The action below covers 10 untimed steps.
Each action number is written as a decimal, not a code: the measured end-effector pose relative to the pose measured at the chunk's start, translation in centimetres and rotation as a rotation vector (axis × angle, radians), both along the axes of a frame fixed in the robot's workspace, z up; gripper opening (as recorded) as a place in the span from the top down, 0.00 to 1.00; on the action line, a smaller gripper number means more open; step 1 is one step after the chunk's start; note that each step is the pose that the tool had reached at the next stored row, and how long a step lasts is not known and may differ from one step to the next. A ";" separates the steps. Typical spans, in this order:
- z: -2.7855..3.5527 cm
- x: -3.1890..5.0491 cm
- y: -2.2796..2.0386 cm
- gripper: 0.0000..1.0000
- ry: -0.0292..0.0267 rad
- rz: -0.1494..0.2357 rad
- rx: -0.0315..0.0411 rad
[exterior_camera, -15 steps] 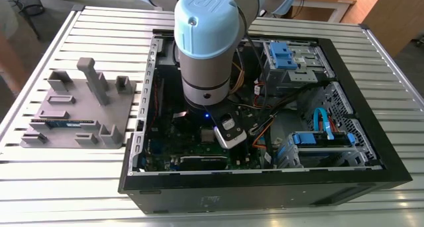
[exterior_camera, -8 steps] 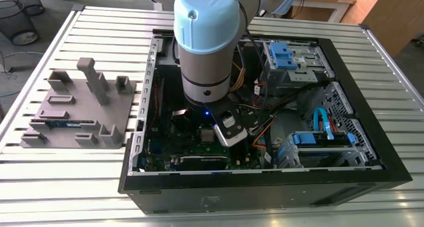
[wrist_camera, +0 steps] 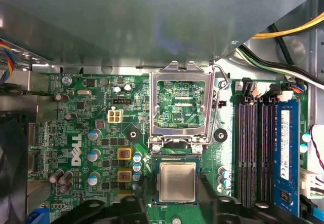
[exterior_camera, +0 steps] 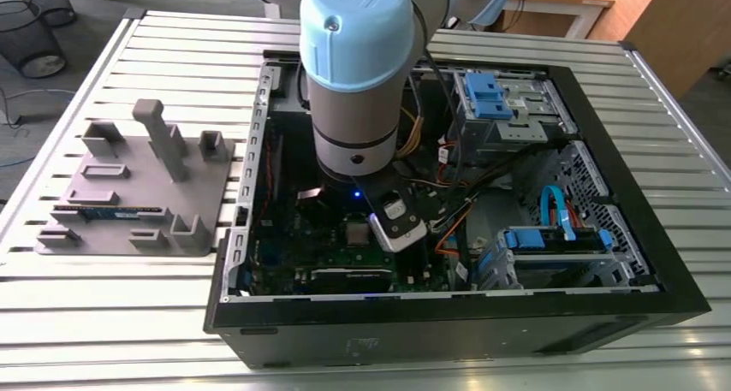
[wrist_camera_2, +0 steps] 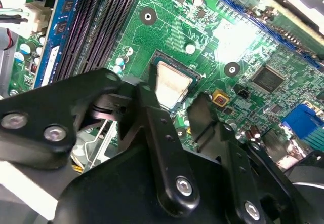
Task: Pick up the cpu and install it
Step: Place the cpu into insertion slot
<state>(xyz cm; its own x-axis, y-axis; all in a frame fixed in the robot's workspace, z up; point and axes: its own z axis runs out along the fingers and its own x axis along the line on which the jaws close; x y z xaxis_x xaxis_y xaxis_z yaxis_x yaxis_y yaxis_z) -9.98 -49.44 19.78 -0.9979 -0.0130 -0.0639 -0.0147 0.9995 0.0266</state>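
The cpu [wrist_camera: 176, 182] lies flat in its socket, between the spread fingers [wrist_camera_2: 152, 117] of the hand [wrist_camera_2: 172, 96], which grips nothing. Just beyond, the hinged socket frame [wrist_camera: 181, 105] stands open. The arm [exterior_camera: 354, 83] reaches straight down into the computer case [exterior_camera: 457, 322].

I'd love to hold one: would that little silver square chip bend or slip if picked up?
The cpu looks flat with a metal top, so probably stiff, not bendy. That smooth top might be slippery. Thin and small, so likely light.

Bright overall; glare on mobo [wrist_camera_2: 238, 34]
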 end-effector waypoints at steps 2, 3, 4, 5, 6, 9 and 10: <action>0.02 0.00 0.00 0.55 0.0000 0.000 0.0000; 0.04 0.00 0.00 0.55 0.0000 0.000 0.0000; 0.05 0.00 0.00 0.55 0.0000 0.000 0.0000; 0.11 0.00 -0.01 0.55 0.0001 0.000 -0.0003; 0.28 0.00 -0.01 0.55 0.0002 0.000 -0.0005; 0.62 0.00 0.00 0.55 -0.0001 0.000 0.0001; 0.62 0.00 0.00 0.55 -0.0001 0.000 0.0001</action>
<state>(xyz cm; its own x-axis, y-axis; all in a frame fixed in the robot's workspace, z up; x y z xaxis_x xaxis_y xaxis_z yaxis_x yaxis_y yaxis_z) -9.98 -49.44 20.40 -0.9979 -0.0130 -0.0640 -0.0148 0.9995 0.0267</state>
